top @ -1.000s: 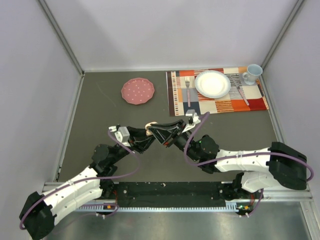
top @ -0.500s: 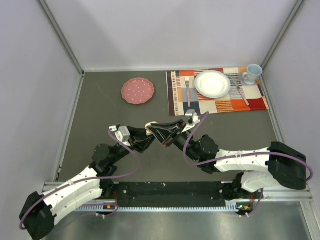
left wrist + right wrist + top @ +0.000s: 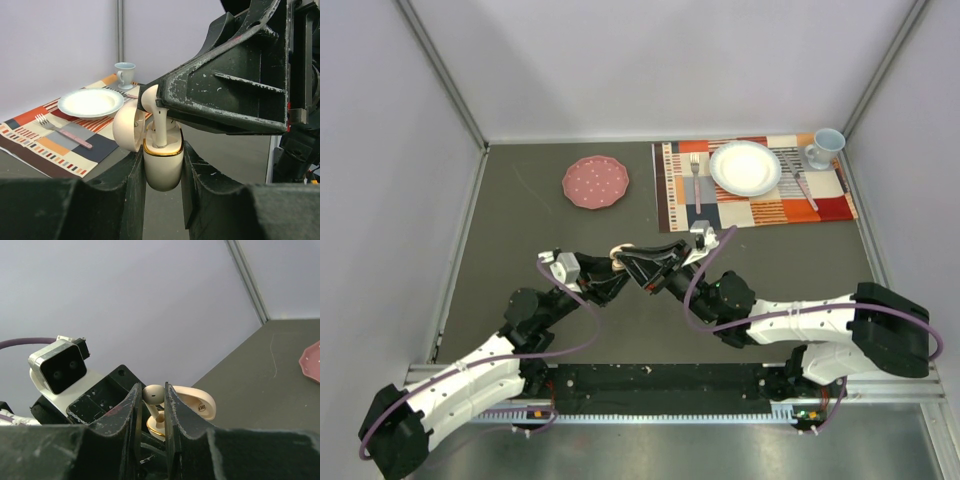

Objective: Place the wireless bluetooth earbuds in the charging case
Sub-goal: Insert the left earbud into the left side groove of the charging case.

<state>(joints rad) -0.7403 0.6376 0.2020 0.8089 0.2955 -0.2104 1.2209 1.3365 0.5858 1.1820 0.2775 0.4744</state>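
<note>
Earbud (image 3: 160, 125), white, stands stem-down in a slot of the open case (image 3: 163, 172). Its head is above the gold rim, so it's only partly in. R gripper (image 3: 152, 396) is clenched on the bud's head, one finger each side; in the left wrist view it comes in from upper right w/ its tip over the case. L gripper (image 3: 162, 152) grasps the case body from both sides, holding it upright w/ the lid (image 3: 126, 126) hinged open and tilted back twd the far side. Top view: both arms meet nose to nose near the middle of the dark table (image 3: 520, 250), case btw them, mostly hidden by the fingers. Far right sits a striped placemat (image 3: 825, 208) w/ a white plate (image 3: 745, 167), a fork (image 3: 696, 180) just left of the plate, more cutlery on its right (can't tell what kind) and a pale blue cup (image 3: 825, 147) at the corner. Pink plate (image 3: 595, 183) lies apart, left of the mat.
</note>
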